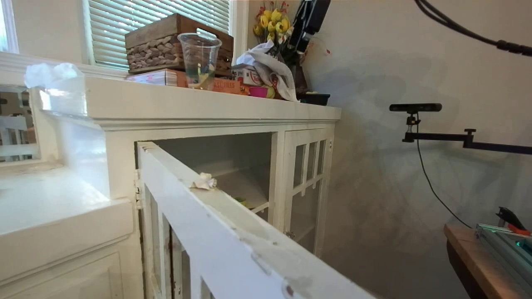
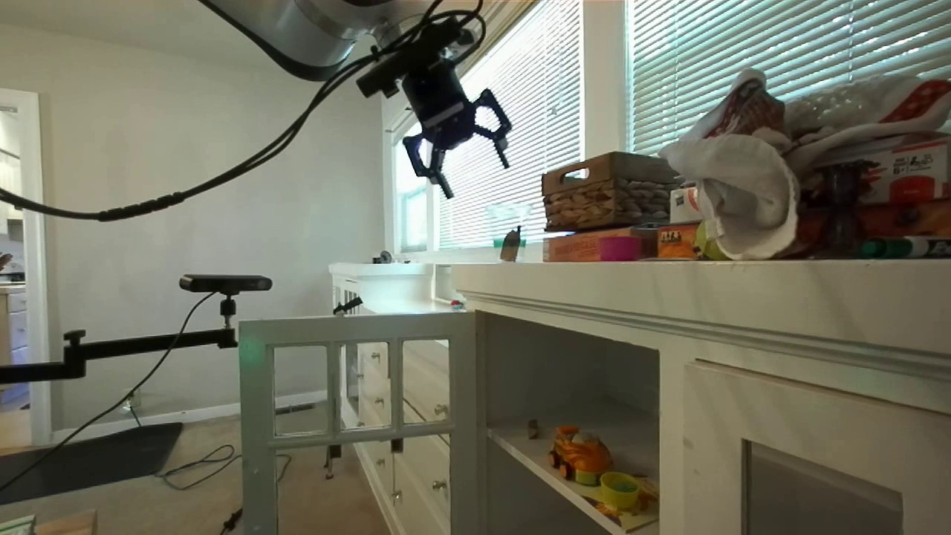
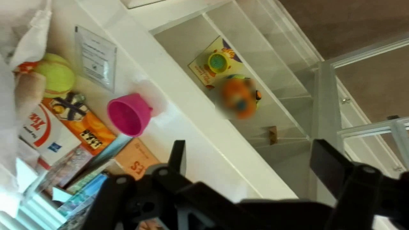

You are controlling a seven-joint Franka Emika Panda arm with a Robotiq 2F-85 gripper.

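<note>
Cabinet top [image 3: 207, 175], white: pink cup [image 3: 131, 113]; tennis ball [image 3: 59, 76]; packet [image 3: 97, 57], printed, lying flat; clear cup [image 1: 200, 62], upright; orange box [image 3: 137, 158]; green marker [image 2: 906, 247]. Shelf [image 3: 271, 115], inside the cabinet: orange toy [image 2: 582, 449]; card [image 3: 199, 72], flat; brown piece [image 3: 273, 135], apart from the toy.

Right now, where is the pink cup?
In the wrist view, the pink cup is left of centre on the cabinet top, to the lower right of the tennis ball. In an exterior view, it appears in front of the orange box.
</note>
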